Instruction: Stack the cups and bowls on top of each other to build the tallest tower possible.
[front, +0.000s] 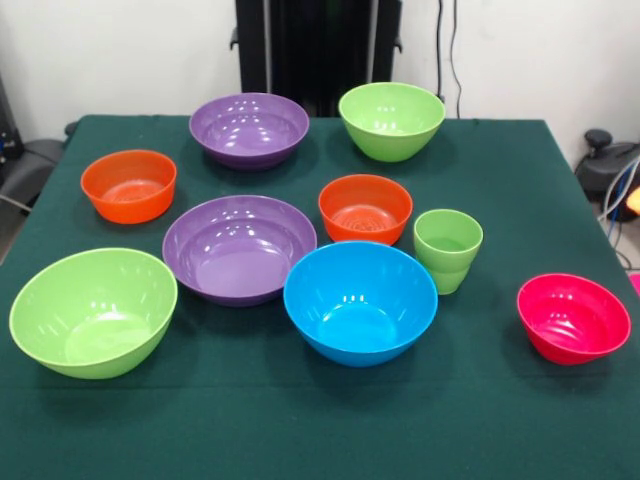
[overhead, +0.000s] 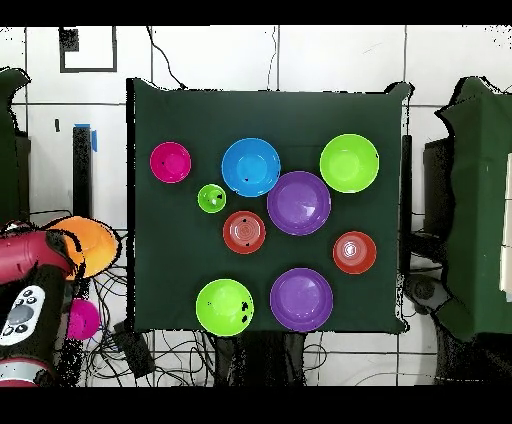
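One light-green cup (front: 448, 248) (overhead: 211, 197) stands upright on the green table cloth (front: 300, 420) (overhead: 160, 110), open end up, just beside the blue bowl (front: 360, 300) (overhead: 250, 166) and near an orange-red bowl (front: 365, 208) (overhead: 244, 231). Nothing is stacked; every vessel sits singly on the cloth, mouth up.

In the front view, the blue bowl occupies the near centre. A wide purple bowl (front: 240, 247) (overhead: 298, 203) lies just beside it to the left, their rims close or touching. Left of that, at the near left corner, is a light-green bowl (front: 93, 311) (overhead: 349, 162). A second orange-red bowl (front: 129, 185) (overhead: 354, 251) sits behind it, apart. At the far side stand the second purple bowl (front: 249, 129) (overhead: 301, 298) and the second light-green bowl (front: 391, 120) (overhead: 224, 306), side by side with a gap. The pink-red bowl (front: 574, 317) (overhead: 170, 161) stands alone at the near right, well apart from the cup.

In the overhead view, an orange-yellow bowl (overhead: 88, 243) is off the cloth at the left edge, next to the red robot arm (overhead: 30, 270). A small pink object (overhead: 82, 318) lies below it; its kind cannot be told.

The gripper itself is at the left edge of the overhead view, beside the orange-yellow bowl, with its fingers ordered closed.
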